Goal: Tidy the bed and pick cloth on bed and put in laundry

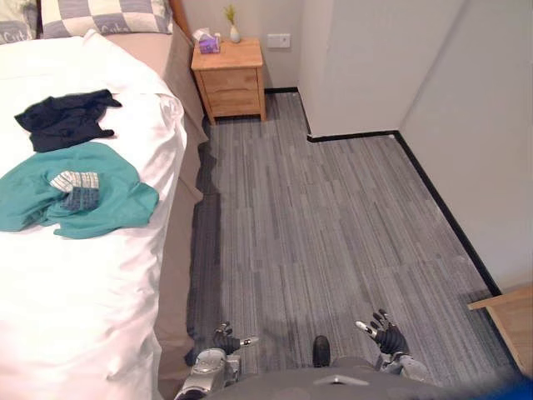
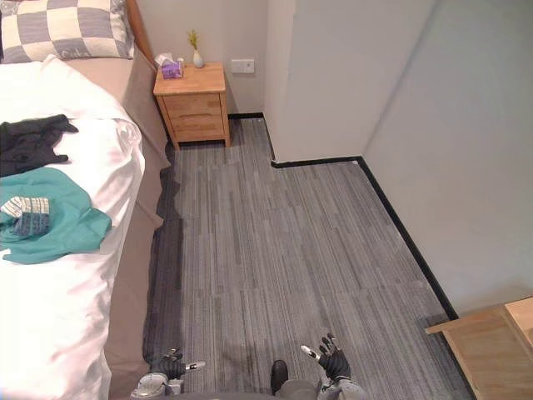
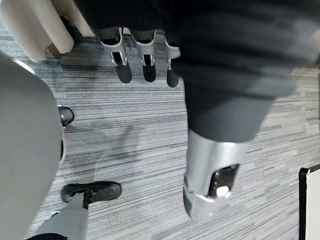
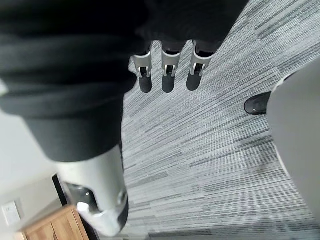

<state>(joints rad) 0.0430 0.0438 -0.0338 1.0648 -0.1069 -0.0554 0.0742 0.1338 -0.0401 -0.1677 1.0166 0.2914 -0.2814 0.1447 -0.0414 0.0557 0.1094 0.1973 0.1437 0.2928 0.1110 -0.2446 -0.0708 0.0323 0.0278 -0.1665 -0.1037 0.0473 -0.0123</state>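
Locate the teal cloth [image 1: 104, 198] and the dark cloth [image 1: 65, 119] on the bed [image 1: 83, 308], the dark one nearer the pillow [image 1: 104, 15]. Your left hand [image 1: 225, 340] and right hand [image 1: 388, 336] hang low over the floor [image 1: 333, 217] beside the bed, fingers [image 3: 123, 67] released and straight, grasping nothing.

1. I see a white bed sheet [image 1: 75, 308], to the left of the fingers [image 3: 123, 62] of my left hand [image 1: 225, 339].
2. On it lie a teal cloth [image 1: 112, 208], a dark navy cloth [image 1: 62, 121] and a small blue-and-white checked cloth [image 1: 77, 188].
3. The pillow [image 1: 104, 15] has grey-and-white checks.
4. The carpet [image 1: 316, 233] under those fingers is grey and streaked.
5. The nightstand [image 1: 231, 79] is light wood.
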